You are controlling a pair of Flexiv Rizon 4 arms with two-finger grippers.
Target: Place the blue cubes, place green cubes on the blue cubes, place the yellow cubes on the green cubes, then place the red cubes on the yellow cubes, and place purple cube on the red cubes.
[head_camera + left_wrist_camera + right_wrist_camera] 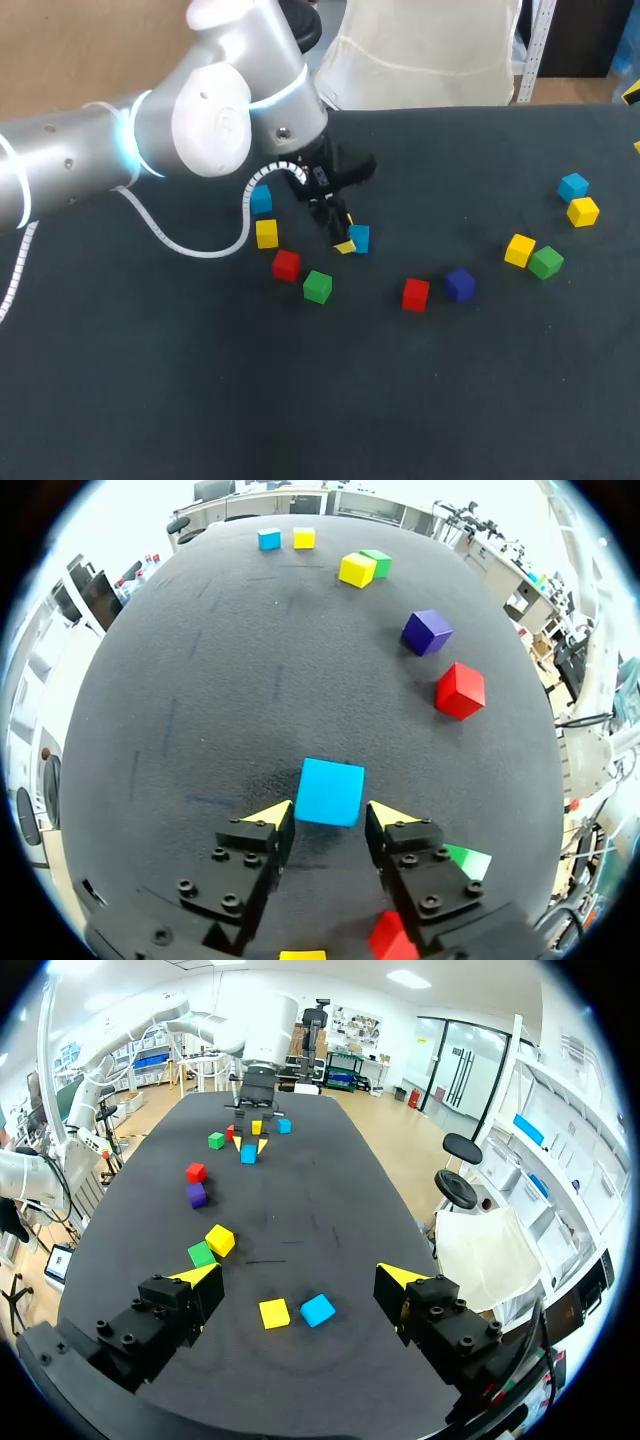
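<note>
– Dark cloth covers the table (200, 400), with cubes scattered over it. What is your left arm on?
– My left gripper (330, 810) stands open around a blue cube (330, 792) near mid-table. The yellow tips sit just beside two of its sides, not squeezing it as far as I can see.
– How do you do this well?
– I'd centre on it, close evenly on the flat faces so it can't twist, then lift straight up, clear of the red cube (286, 265) and green cube (317, 287) nearby.
– And the right?
– My right gripper (300, 1285) is spread wide and holds nothing. A second blue cube (318, 1309) lies on the cloth ahead of it.
</note>
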